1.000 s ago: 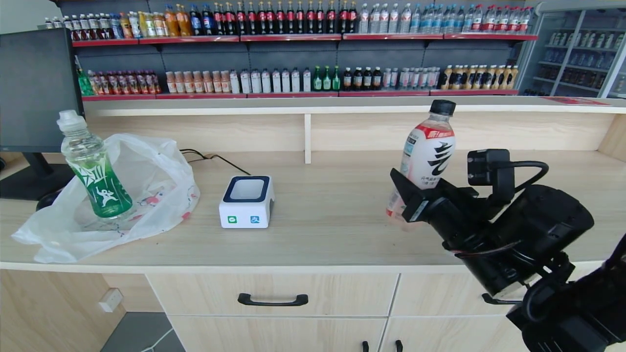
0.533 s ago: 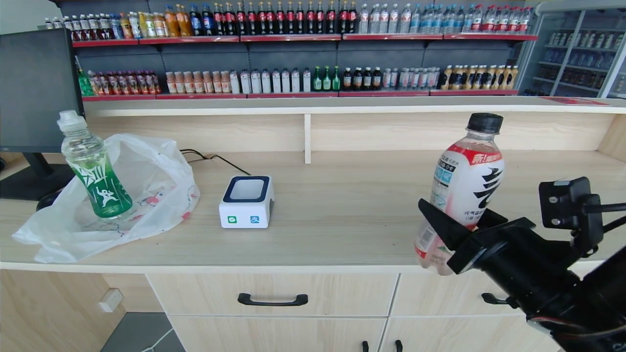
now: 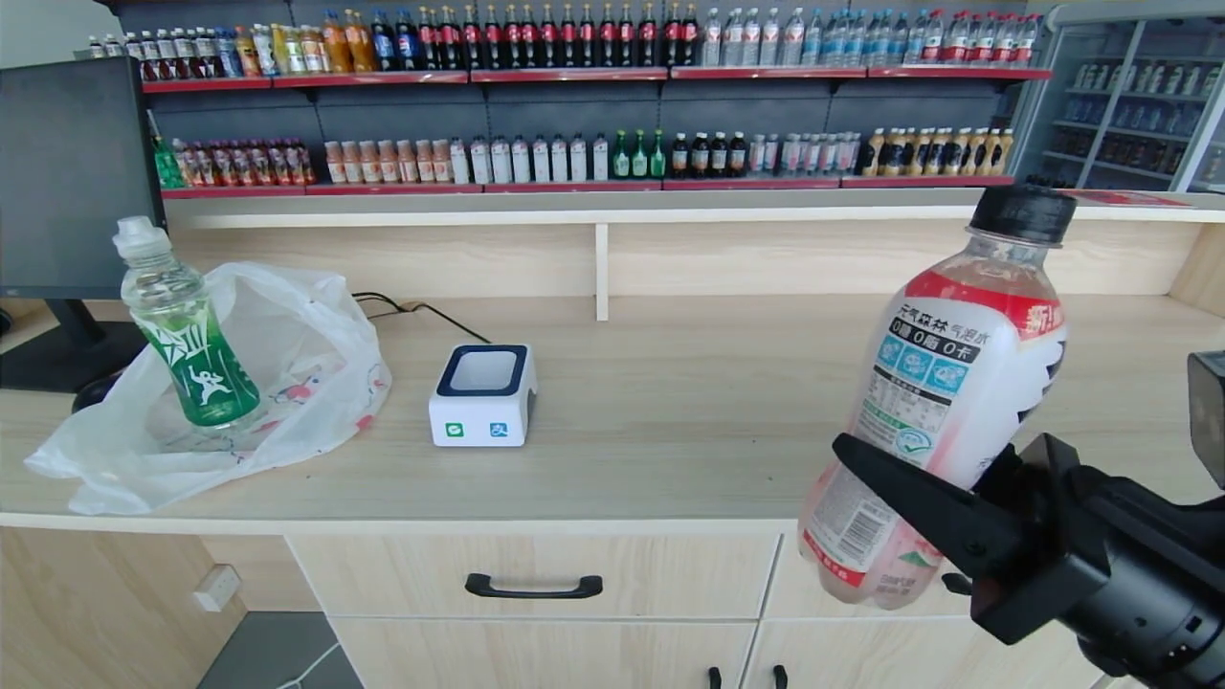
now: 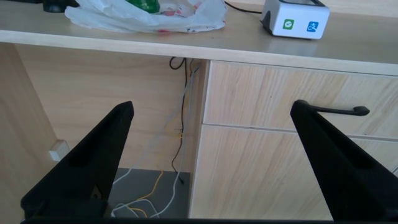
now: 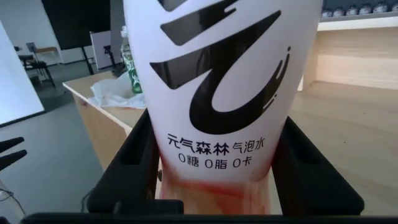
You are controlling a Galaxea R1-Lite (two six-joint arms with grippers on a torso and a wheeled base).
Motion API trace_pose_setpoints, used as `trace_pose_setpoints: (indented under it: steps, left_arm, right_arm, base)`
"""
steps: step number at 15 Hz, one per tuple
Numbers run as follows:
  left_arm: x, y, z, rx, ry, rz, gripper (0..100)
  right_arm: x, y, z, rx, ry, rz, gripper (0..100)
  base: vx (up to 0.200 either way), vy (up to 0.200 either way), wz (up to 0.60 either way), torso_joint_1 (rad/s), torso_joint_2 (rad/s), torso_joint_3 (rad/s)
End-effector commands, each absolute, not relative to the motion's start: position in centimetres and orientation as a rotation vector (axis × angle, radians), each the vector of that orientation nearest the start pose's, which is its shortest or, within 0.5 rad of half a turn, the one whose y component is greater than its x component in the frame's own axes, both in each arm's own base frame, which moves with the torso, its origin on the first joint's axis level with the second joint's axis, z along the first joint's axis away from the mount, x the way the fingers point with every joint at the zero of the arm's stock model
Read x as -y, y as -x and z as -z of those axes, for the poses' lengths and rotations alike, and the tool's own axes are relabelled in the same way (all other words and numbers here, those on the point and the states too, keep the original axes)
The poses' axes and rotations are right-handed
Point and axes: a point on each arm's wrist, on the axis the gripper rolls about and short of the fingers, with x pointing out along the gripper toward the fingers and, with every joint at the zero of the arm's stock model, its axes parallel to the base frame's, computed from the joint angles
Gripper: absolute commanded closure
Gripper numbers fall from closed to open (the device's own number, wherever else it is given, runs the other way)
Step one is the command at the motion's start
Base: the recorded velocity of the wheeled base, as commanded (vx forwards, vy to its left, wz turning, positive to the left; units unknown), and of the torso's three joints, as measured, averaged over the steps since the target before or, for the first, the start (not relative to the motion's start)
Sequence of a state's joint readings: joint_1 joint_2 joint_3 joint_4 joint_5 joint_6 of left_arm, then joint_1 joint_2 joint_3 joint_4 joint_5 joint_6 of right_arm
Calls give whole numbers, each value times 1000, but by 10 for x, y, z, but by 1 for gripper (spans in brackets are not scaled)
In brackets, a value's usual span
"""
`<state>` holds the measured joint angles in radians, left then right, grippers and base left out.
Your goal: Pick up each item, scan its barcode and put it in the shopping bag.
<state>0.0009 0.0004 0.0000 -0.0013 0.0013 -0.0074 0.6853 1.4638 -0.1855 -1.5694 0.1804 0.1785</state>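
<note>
A pink drink bottle (image 3: pixel 943 402) with a black cap hangs tilted in the air off the counter's front right, its barcode label facing the head camera. My right gripper (image 3: pixel 919 483) is shut on its lower half; in the right wrist view the bottle (image 5: pixel 221 93) sits between the two black fingers (image 5: pixel 140 162). The white scanner (image 3: pixel 481 394) stands mid-counter. Left of it lies the white shopping bag (image 3: pixel 297 373), with a green bottle (image 3: pixel 187 330) upright on it. My left gripper (image 4: pixel 211 162) hangs open below the counter, facing the drawers, with the scanner (image 4: pixel 294 17) and the bag (image 4: pixel 155 15) above.
A dark monitor (image 3: pixel 72 182) stands at the far left behind the bag. A black cable (image 3: pixel 412 311) runs back from the scanner. A raised wooden ledge (image 3: pixel 670 206) borders the counter's back. Drawers with a black handle (image 3: pixel 533 586) lie under the counter (image 3: pixel 670 431).
My right gripper has drawn the held pink bottle toward the head camera and to the right, turning its barcode side into view.
</note>
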Motion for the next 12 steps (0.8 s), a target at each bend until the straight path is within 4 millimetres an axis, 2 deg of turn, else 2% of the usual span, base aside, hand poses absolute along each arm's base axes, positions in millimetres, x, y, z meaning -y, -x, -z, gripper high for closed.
trace_pose_setpoints:
  steps: [1,6,10,12]
  left_arm:
    - [0,23,-76,0,8,-3,0]
    - [0,23,-76,2,8,-3,0]
    - [0,23,-76,2,8,-3,0]
    - [0,23,-76,0,8,-3,0]
  right_arm:
    - [-124,-143,-185,209,-273,-946,100]
    - [-135,-149,-209,195,-436,-1162,100]
    - [-140,-149,-214,107,-482,-1362,100]
    - [-145,-146,-215,79,-515,-1398,100]
  base:
    - [0,0,0,0,0,0]
    - [0,0,0,0,0,0]
    - [0,0,0,0,0,0]
    - [0,0,0,0,0,0]
